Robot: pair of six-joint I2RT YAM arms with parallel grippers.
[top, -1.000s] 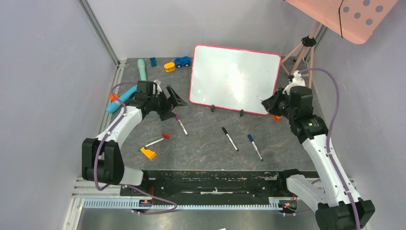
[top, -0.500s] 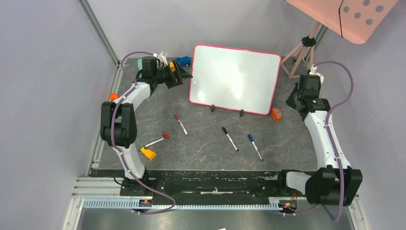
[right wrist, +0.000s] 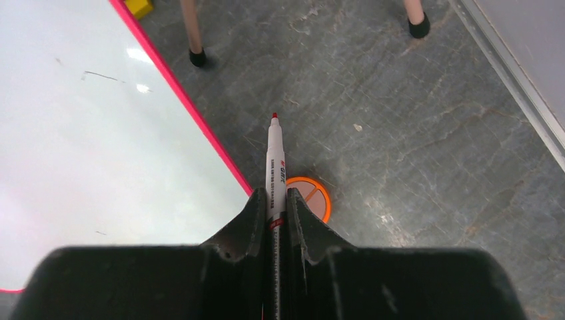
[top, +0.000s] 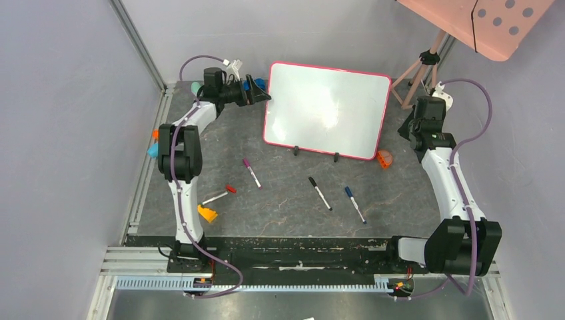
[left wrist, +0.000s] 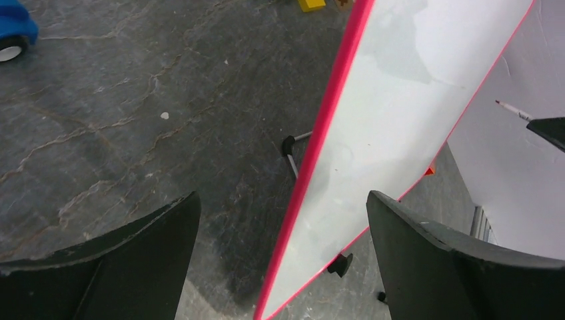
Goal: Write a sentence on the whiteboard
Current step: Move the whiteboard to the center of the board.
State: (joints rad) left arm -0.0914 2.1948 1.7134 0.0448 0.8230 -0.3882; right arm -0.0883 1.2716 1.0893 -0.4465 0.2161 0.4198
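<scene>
Red marker point(right wrist: 274, 160) clamped, clear of whiteboard point(right wrist: 86, 133) edge

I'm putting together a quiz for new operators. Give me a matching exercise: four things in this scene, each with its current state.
1 left gripper
2 right gripper
3 whiteboard
4 black marker

A lying on the table
B open, near the board's frame
C shut on a red-tipped marker
D standing, no words on it

Pairs: 1-B, 2-C, 3-D, 4-A
</scene>
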